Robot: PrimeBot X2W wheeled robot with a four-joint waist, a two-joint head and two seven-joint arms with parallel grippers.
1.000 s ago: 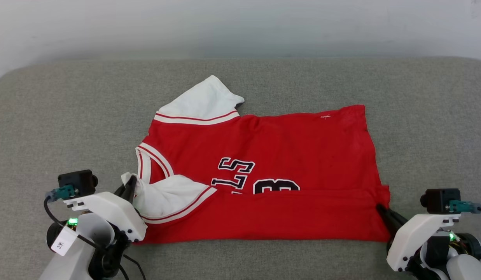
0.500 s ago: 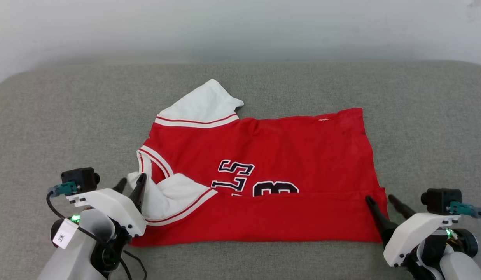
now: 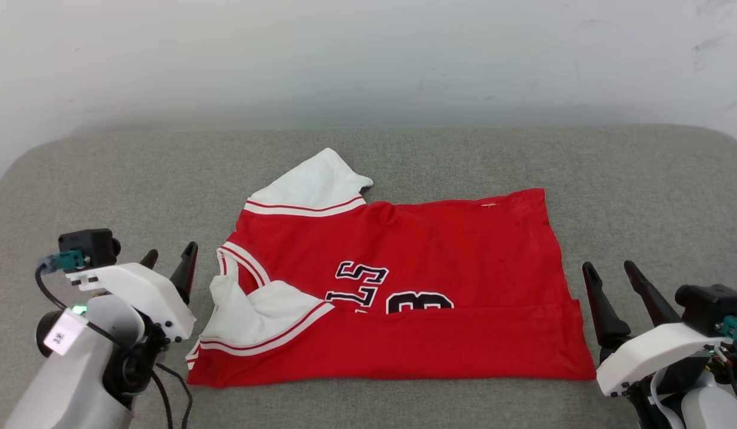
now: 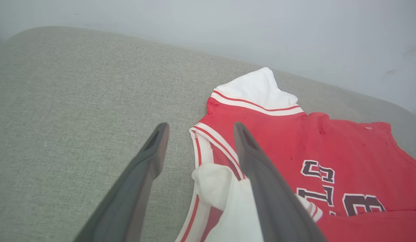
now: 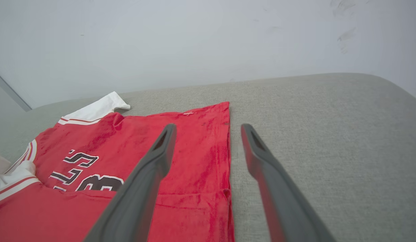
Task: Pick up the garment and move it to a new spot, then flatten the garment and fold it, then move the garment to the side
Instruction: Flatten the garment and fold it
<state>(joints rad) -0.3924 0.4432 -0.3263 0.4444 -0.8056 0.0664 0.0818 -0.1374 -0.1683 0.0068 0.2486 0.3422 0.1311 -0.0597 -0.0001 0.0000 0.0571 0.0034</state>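
Observation:
The garment is a red jersey lying on the grey cushion, collar to the left. Its near edge is folded up over the lower part of the black letters and numbers. One white sleeve points to the far side, and the other lies crumpled near the collar. My left gripper stands open just left of the collar, clear of the cloth. In the left wrist view the left gripper frames the garment's collar edge. My right gripper is open beside the right hem. The right wrist view shows the right gripper above the garment's hem.
The grey fabric cushion reaches wide on both sides of the jersey, with rounded far corners. A pale wall rises right behind it. Free grey surface lies left, right and beyond the garment.
Both grippers were shut on the garment's near corners, then opened, let go and drew back outward. The folded near edge stays on the jersey. The head camera tilted up, shifting the picture down.

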